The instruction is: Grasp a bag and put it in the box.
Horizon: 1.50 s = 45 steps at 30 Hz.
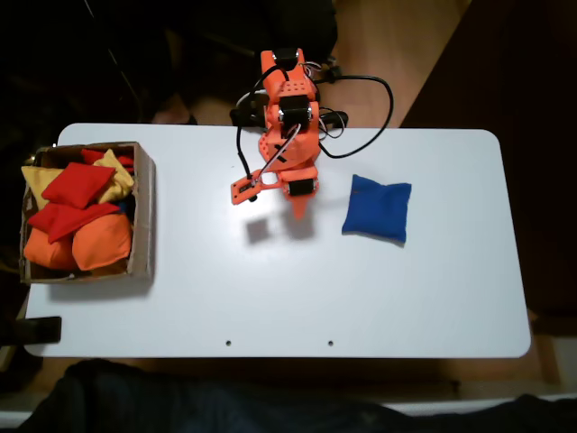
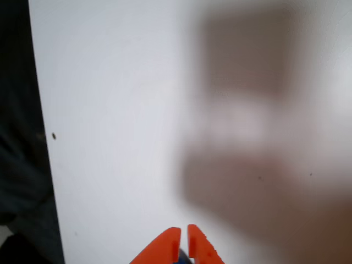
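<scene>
With its jaws nearly closed and empty, the gripper (image 2: 183, 242) hangs beside the bag (image 1: 377, 208) on the table (image 1: 361, 298), risking merely pushing it unless opened first.

1. In the wrist view, the gripper (image 2: 183, 237) is cut off by the bottom edge, leaving two orange fingertips (image 2: 168, 245).
2. A blurred brownish shadow (image 2: 258, 137) covers the table's (image 2: 110, 110) right part.
3. In the fixed view, dark beanbags (image 1: 126, 206) in the box (image 1: 144, 216) lie mostly hidden.

White table (image 1: 270, 298) w/ red (image 1: 77, 183), orange (image 1: 102, 242), yellow beanbags (image 1: 115, 179); black cable (image 1: 374, 117) behind, possibly dark cloth (image 1: 180, 406) below.
</scene>
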Each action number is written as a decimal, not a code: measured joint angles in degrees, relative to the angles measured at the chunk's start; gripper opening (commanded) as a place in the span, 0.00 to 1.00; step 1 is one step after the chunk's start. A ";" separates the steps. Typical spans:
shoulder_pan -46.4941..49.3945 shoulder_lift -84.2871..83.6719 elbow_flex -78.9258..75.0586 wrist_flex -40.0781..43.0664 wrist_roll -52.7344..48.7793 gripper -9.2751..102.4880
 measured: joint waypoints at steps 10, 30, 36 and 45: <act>0.97 0.00 0.00 0.00 -0.09 0.08; 0.97 0.00 0.00 0.00 -0.09 0.08; 0.97 0.00 0.00 0.00 -0.09 0.08; 0.97 0.00 0.00 0.00 -0.09 0.08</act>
